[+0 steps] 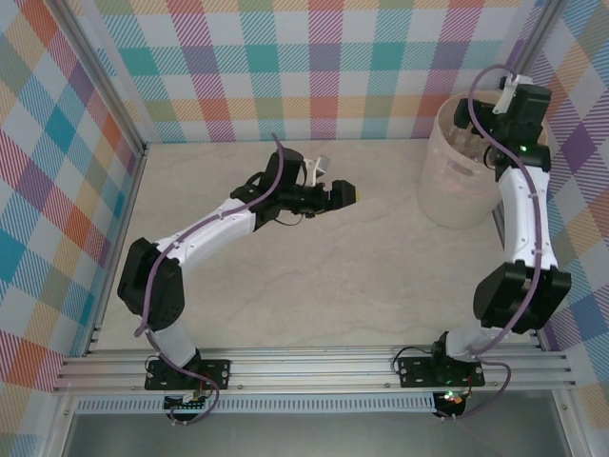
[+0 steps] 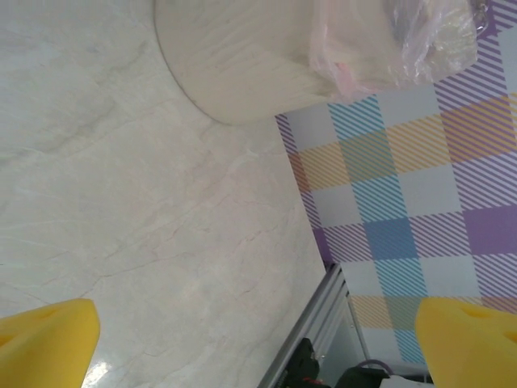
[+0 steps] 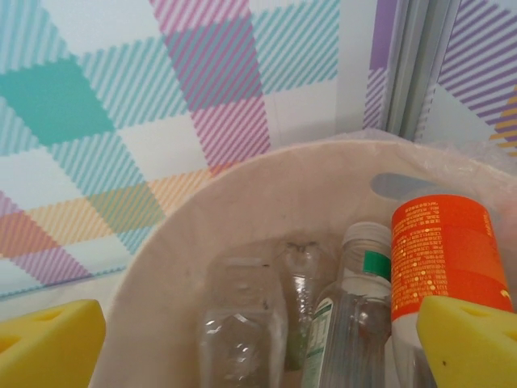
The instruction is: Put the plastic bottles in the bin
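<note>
The bin (image 1: pixel 447 195), a tall cream-white bucket, stands at the back right of the table. My right gripper (image 1: pixel 490 129) hangs over its mouth. In the right wrist view the right gripper (image 3: pixel 266 356) is open above the bin (image 3: pixel 242 174). Several plastic bottles lie inside: an orange-labelled one (image 3: pixel 444 250) beside the right fingertip, a clear one with a white cap and green band (image 3: pixel 359 299), and two crumpled clear ones (image 3: pixel 242 323). My left gripper (image 1: pixel 347 193) hovers over mid-table, open and holding nothing. The left gripper (image 2: pixel 258 347) faces the bin (image 2: pixel 242 56).
A thin plastic liner (image 2: pixel 404 40) drapes over the bin's rim. Checked walls (image 1: pixel 324 67) close in the back and both sides of the table. An aluminium rail (image 1: pixel 314 367) runs along the near edge by the arm bases.
</note>
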{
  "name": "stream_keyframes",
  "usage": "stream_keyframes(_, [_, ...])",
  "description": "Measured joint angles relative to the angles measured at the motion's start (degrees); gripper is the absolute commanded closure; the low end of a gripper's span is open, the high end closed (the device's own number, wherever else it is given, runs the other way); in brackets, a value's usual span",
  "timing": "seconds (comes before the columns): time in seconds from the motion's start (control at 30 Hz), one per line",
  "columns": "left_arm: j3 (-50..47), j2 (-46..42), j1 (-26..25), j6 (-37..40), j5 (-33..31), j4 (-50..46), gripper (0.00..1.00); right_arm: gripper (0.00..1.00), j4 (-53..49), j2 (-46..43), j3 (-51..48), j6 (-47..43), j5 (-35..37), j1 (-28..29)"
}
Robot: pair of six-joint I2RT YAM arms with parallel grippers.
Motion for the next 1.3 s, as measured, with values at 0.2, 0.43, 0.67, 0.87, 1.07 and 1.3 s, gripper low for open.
stream_keyframes(0.2, [-6.62,-11.58,0.02,1.66,-11.87,-0.85,0.00,0.00,0.79,-12.70,-9.03,4.61,-6.49,0.00])
stream_keyframes(0.43, [-14.64,-25.88,0.22,3.52,-31.19,-2.64,0.00,0.00,4.98,-23.93,-23.12,9.35,-17.33,0.15])
stream_keyframes(0.67, [-23.98,-34.64,4.09,4.31,-49.44,-7.04,0.00,0.00,13.22,-33.35,-37.92,14.62,-25.00,2.16])
stream_keyframes(0.87, [-30.71,-39.28,11.23,7.26,-61.29,-8.90,0.00,0.00,19.96,-36.20,-46.88,17.68,-27.41,4.63])
stream_keyframes(1.07, [-39.41,-39.36,16.13,15.47,-68.94,-3.48,0.00,0.00,21.94,-35.15,-53.99,17.84,-22.03,7.23])
stream_keyframes(1.3, [-45.68,-30.95,23.50,20.41,-70.25,5.29,0.00,0.00,26.58,-25.33,-62.01,16.87,-10.75,8.90])
